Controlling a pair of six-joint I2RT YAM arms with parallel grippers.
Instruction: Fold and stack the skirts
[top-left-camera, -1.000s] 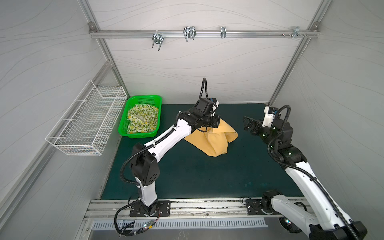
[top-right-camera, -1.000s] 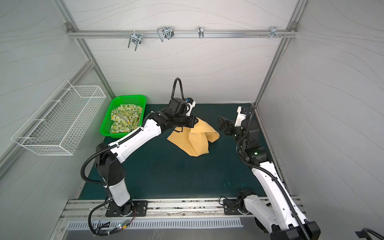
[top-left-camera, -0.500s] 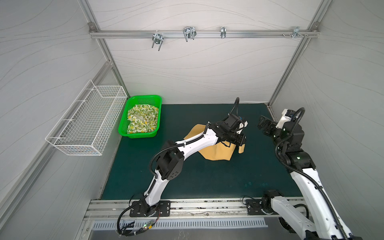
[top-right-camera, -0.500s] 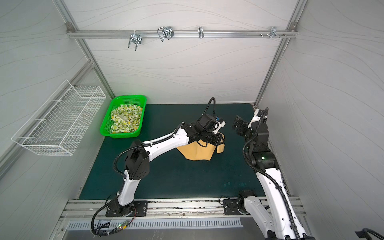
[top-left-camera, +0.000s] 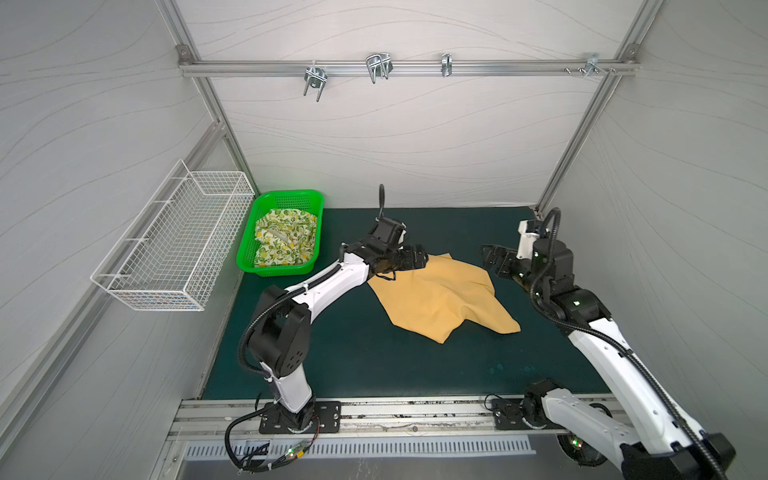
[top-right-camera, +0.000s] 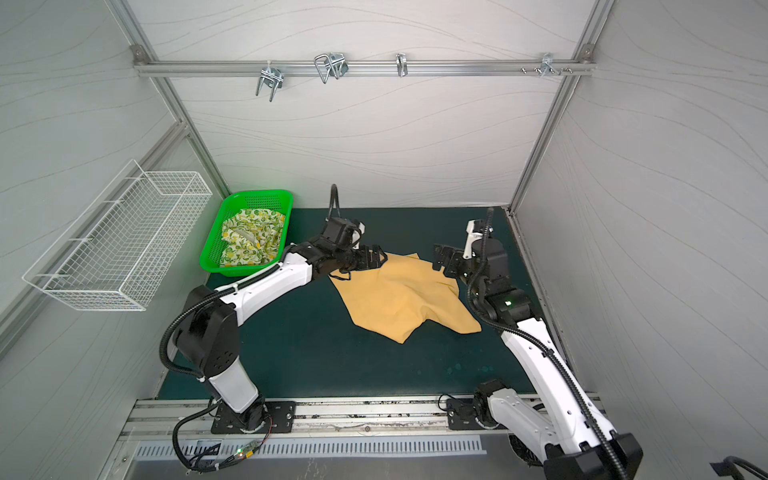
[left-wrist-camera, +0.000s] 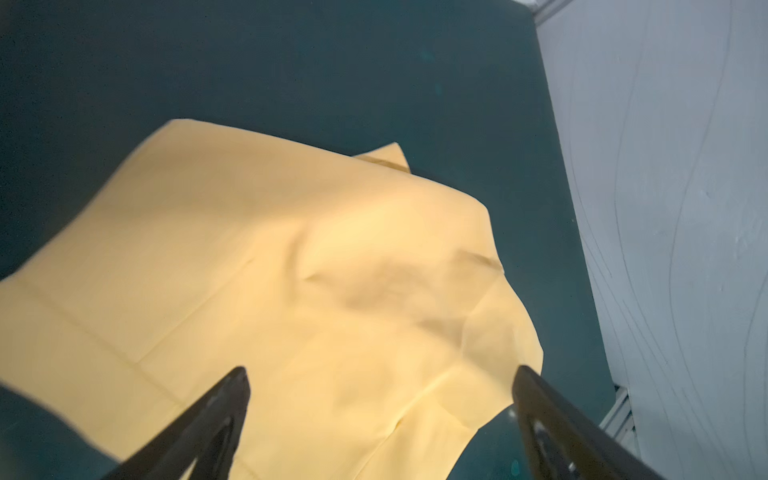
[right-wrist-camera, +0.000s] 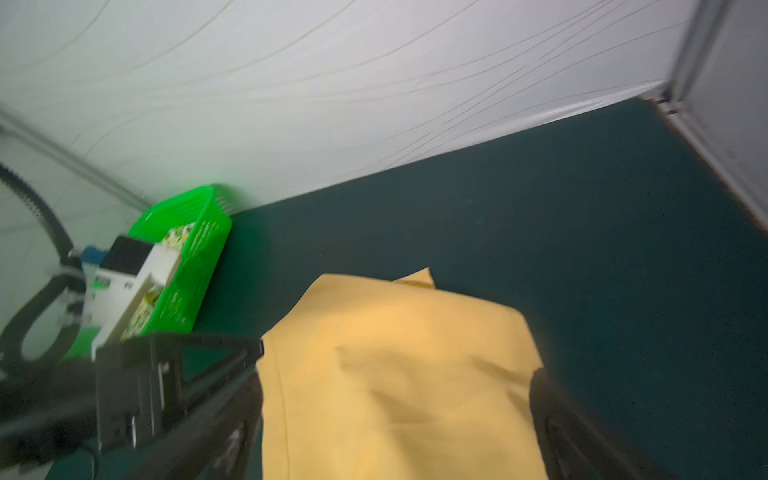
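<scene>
In both top views a dark green bench (top-left-camera: 332, 357) floors a white-walled booth, with an aluminium rail (top-left-camera: 415, 71) of hooks overhead and a white wire basket (top-left-camera: 174, 245) on the wall at 9 o'clock. A green basket (top-left-camera: 248, 253) sits at the bench's 10 o'clock corner, holding the lemon-print skirt (top-left-camera: 282, 243). The mustard skirt (top-left-camera: 440, 295) lies rumpled about mid-bench, a little toward 3 o'clock. The left pincer (top-left-camera: 417, 259) hangs over that skirt's 11 o'clock edge, and the right pincer (top-left-camera: 490, 259) is just beside its 1 o'clock corner.

In the left wrist view, the left pincer's 2 fingers (left-wrist-camera: 224, 399) stand spread with nothing between them. Mustard cloth lies below, ringed by bench.

In the right wrist view, the right pincer's 2 fingers (right-wrist-camera: 557, 415) are also spread and empty over the mustard skirt. The green basket is blurred against the back wall.
</scene>
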